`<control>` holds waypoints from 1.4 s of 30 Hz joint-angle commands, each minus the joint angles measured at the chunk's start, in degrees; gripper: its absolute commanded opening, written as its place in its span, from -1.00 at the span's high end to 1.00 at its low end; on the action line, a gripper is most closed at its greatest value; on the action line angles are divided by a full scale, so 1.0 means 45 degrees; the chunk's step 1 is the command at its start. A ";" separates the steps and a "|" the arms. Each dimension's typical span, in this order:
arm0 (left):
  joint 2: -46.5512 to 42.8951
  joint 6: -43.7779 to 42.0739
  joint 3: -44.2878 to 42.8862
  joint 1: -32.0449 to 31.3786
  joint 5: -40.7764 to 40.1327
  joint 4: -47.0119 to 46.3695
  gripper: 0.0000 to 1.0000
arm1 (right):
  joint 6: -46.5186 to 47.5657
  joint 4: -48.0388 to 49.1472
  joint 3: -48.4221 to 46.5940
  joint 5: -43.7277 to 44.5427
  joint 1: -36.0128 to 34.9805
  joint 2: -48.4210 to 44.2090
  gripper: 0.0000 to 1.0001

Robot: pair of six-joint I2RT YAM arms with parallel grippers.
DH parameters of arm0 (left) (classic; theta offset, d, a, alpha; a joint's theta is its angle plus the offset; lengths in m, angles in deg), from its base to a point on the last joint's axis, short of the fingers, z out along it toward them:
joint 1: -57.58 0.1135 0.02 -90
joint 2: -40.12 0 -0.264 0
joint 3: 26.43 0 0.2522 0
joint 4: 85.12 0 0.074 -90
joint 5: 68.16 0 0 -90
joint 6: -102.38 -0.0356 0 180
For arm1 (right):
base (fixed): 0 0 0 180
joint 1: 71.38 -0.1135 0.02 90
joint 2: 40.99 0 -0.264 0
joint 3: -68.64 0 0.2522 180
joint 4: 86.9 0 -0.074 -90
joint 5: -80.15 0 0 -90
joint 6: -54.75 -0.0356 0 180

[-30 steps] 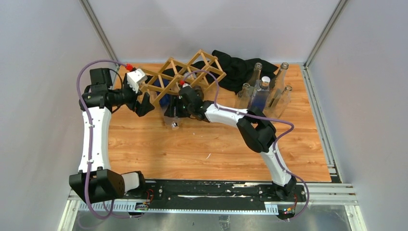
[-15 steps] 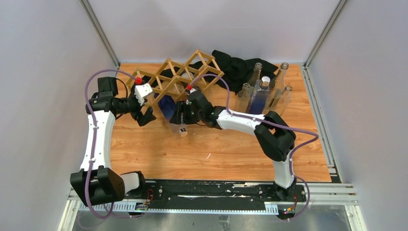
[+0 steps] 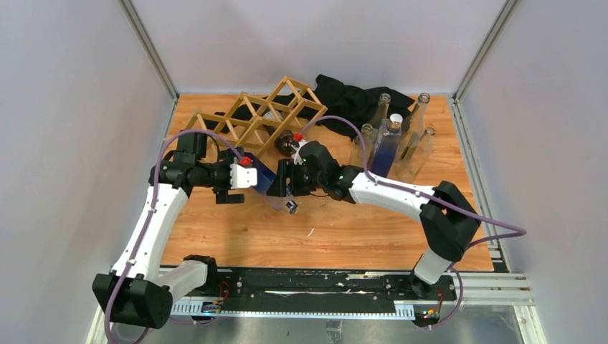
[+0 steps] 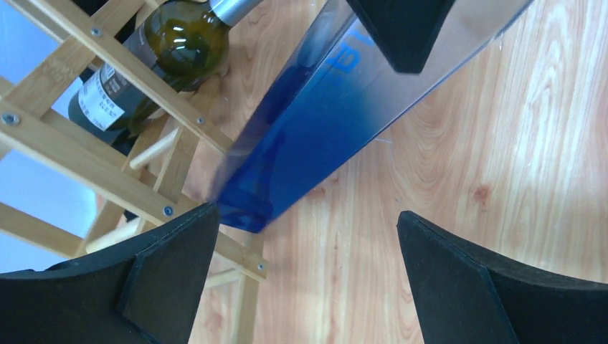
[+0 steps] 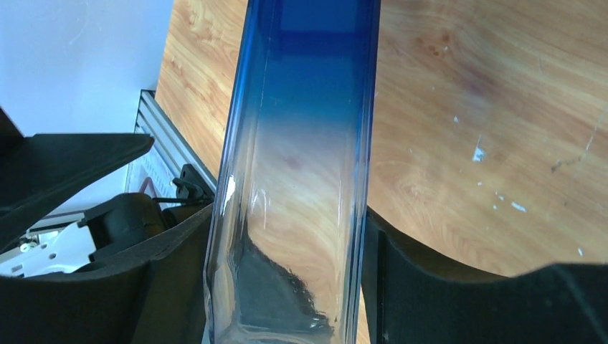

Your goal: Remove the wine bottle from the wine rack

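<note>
Blue-to-clear glass wine bottle (image 5: pixel 301 143) | right gripper (image 5: pixel 287 287) clamps it | left gripper (image 4: pixel 307 218) spread wide

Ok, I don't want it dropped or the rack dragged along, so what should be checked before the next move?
1. Grip: right fingers clamped on blue bottle: ok.
2. The left fingers open: ok.
3. Bottle base clear of rack: cannot tell, it sits close to a slat.
4. The green bottle lying in rack: ok.
5. Bare table in front for setting down: ok.
</note>
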 commanded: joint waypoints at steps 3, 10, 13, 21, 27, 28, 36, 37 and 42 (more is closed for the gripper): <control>-0.0539 -0.1983 0.0335 -0.1024 -0.1270 -0.0039 -1.00 | 0.0200 0.0640 0.0309 -0.0964 -0.0342 -0.1900 1.00; -0.1199 -0.2239 0.0684 -0.2007 -0.1469 -0.0055 -1.00 | 0.0465 -0.0637 0.0369 -0.1113 -0.0332 -0.3308 1.00; -0.1606 -0.0939 0.1113 -0.2610 -0.1209 -0.0030 -1.00 | 0.0553 -0.1416 0.0330 -0.1154 -0.0314 -0.3746 1.00; -0.2737 0.0285 0.2537 -0.3302 -0.0979 -0.0059 -1.00 | 0.0288 -0.1848 0.0146 -0.1951 -0.0010 -0.4391 1.00; -0.2733 0.1407 0.2801 -0.3305 -0.1621 -0.1598 -1.00 | -0.0141 -0.2334 -0.0600 -0.3013 -0.0014 -0.4076 1.00; -0.2665 0.1638 0.2778 -0.3305 -0.1707 -0.1895 -1.00 | -0.0206 -0.2298 -0.0643 -0.3058 -0.0011 -0.4092 1.00; -0.2748 0.0979 0.3270 -0.3750 -0.1282 -0.1195 -1.00 | -0.0437 -0.2369 -0.1273 -0.3351 -0.0010 -0.4019 1.00; -0.2776 0.0761 0.3357 -0.3839 -0.1311 -0.1034 -1.00 | -0.0397 -0.2473 -0.1318 -0.3352 -0.0010 -0.4017 1.00; -0.3098 -0.0319 0.3966 -0.3987 -0.1636 -0.1045 -0.98 | -0.0494 -0.2487 -0.1353 -0.3527 -0.0020 -0.4075 1.00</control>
